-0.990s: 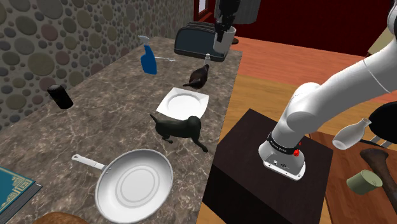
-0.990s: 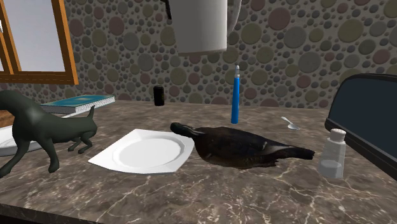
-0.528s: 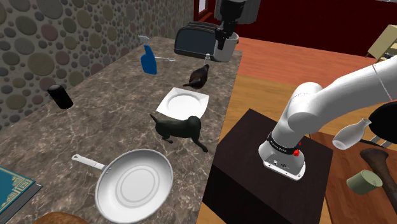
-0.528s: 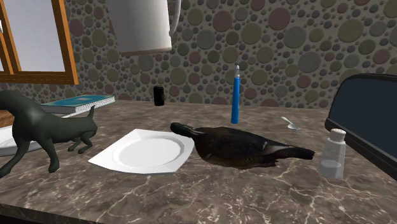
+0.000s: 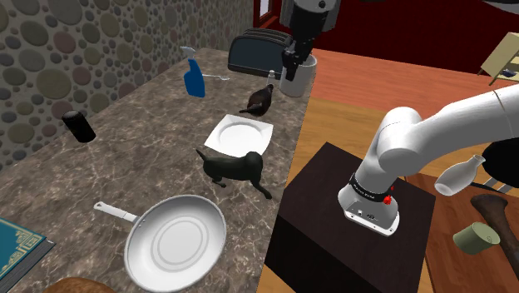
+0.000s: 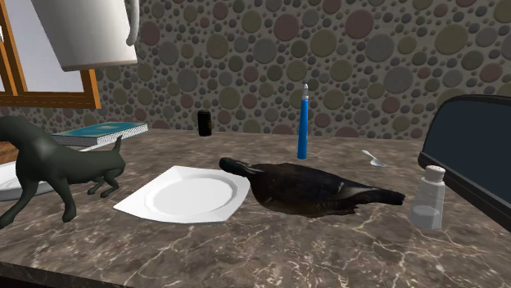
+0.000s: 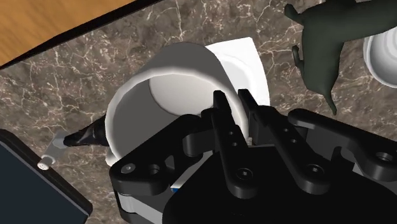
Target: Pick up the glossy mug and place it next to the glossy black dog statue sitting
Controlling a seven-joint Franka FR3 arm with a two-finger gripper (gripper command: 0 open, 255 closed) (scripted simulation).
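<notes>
The white mug point(image 5: 298, 76) point(image 6: 90, 33) point(image 7: 165, 95) hung in the air, gripped by its wall. The gripper point(image 5: 293, 57) point(image 7: 234, 98) had its fingers drawn almost together, with only the rim between them.

Over the last second the mug had travelled. In the second exterior view it had slid from the top middle to the top left corner. In the shoulder view it had come away from the toaster point(image 5: 254, 52) and sunk a little, near the bench point(image 5: 141, 150) edge at its far end.

Looking down along the gripper, I saw the mug above the square white plate point(image 7: 245, 63) point(image 5: 241, 133) point(image 6: 184, 195). The glossy dark animal figure point(image 7: 86, 135) point(image 5: 259, 98) point(image 6: 315, 190) poked out at one side of the mug. The standing dark dog point(image 7: 331, 38) point(image 5: 235, 166) point(image 6: 49, 164) was off to the other side.

I judged the lift done and the carry under way. The standing dog seemed the likelier goal, though I could not be sure which statue was meant. The mug was high off the bench, so the lowering and the release were yet to come.
</notes>
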